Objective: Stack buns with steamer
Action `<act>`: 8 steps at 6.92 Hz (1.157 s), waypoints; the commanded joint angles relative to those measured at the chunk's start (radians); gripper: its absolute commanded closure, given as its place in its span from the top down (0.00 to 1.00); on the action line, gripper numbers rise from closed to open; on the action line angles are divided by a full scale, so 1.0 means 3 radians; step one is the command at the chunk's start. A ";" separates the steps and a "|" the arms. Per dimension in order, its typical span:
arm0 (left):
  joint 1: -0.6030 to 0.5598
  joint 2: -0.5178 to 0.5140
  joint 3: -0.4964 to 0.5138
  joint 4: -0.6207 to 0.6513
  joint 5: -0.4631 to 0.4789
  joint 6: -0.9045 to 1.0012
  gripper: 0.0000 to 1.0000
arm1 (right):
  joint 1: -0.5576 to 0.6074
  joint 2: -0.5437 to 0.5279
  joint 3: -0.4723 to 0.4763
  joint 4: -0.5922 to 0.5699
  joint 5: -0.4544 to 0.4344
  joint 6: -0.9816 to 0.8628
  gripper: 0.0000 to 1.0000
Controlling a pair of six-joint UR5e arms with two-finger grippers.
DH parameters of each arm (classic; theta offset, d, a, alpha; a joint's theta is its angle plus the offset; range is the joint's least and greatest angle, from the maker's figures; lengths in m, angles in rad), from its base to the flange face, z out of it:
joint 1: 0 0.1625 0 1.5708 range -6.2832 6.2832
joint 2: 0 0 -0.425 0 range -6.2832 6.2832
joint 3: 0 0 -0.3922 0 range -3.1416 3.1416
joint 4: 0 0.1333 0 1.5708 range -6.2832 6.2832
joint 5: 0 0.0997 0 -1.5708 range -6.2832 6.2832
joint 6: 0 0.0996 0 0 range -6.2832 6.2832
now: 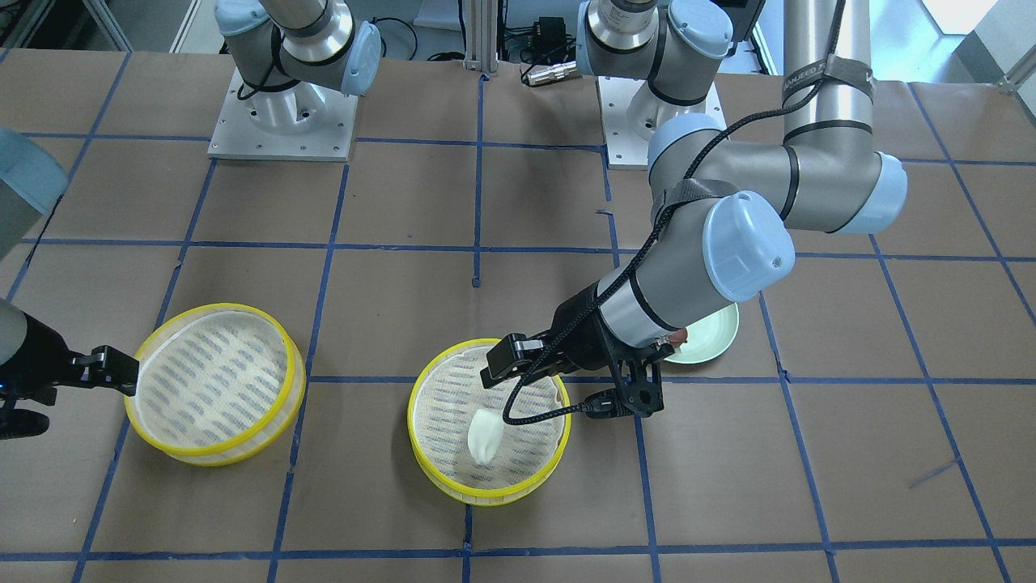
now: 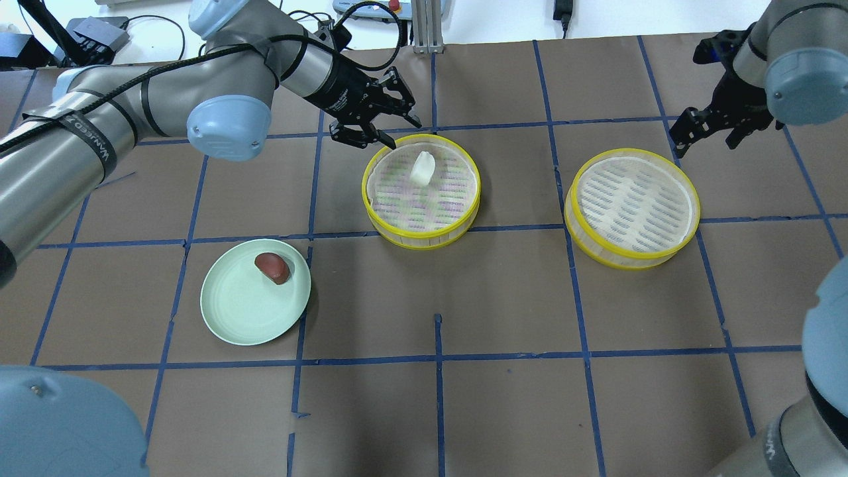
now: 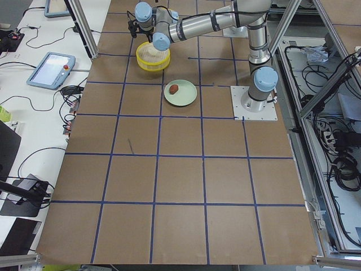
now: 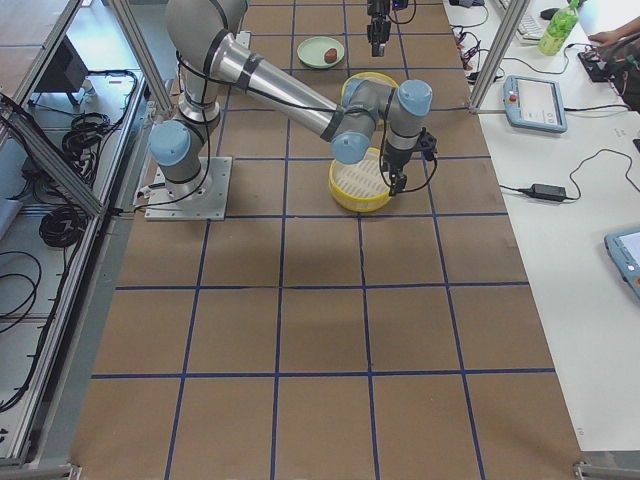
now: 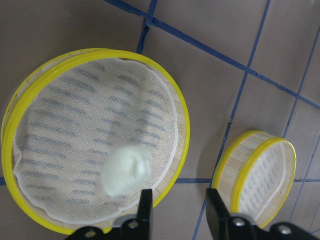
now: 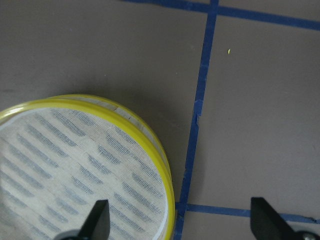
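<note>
Resting inside steamer [image 2: 424, 237]: white bun [image 2: 421, 167]

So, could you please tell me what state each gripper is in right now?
Left gripper: open, holding nothing.
Right gripper: open, holding nothing.

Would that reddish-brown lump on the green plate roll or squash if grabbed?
The reddish-brown bun looks rounded, so a push might rock or roll it. The plate looks smooth, so it could slide too. It is small, so probably light; softness cannot be judged from here.
</note>
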 commanded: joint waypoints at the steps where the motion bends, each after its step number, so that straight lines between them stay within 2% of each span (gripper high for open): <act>1: 0.0029 0.0109 -0.0027 -0.0041 0.0060 0.0223 1.00 | -0.0039 0.0021 0.0314 -0.0162 -0.0096 -0.0037 0.98; 2: 0.0070 0.0267 -0.0058 -0.0366 0.0714 0.0311 1.00 | -0.0045 0.0021 0.0365 -0.0153 -0.0112 -0.0037 0.94; 3: 0.0101 0.0395 -0.0165 -0.0678 0.1383 0.0747 1.00 | -0.0045 0.0021 0.0376 -0.0157 -0.0117 -0.0037 0.84; 4: 0.0329 0.0396 -0.0247 -0.0813 0.1709 0.1086 1.00 | -0.0045 0.0041 0.0386 -0.0158 -0.0107 -0.0027 0.74; 5: 0.0660 0.0401 -0.0460 -0.0865 0.1738 0.1484 1.00 | -0.0045 0.0052 0.0386 -0.0158 -0.0112 -0.0027 0.58; 6: 0.0821 0.0391 -0.0771 -0.0799 0.1738 0.2095 0.95 | -0.0045 0.0052 0.0386 -0.0158 -0.0122 -0.0027 0.36; 7: 0.0863 0.0386 -0.1038 -0.0470 0.1748 0.2137 0.95 | -0.0045 0.0052 0.0381 -0.0163 -0.0117 -0.0017 0.17; 8: 0.0863 0.0376 -0.1222 -0.0370 0.1748 0.2127 0.93 | -0.0045 0.0027 0.0361 -0.0158 -0.0112 0.0003 0.08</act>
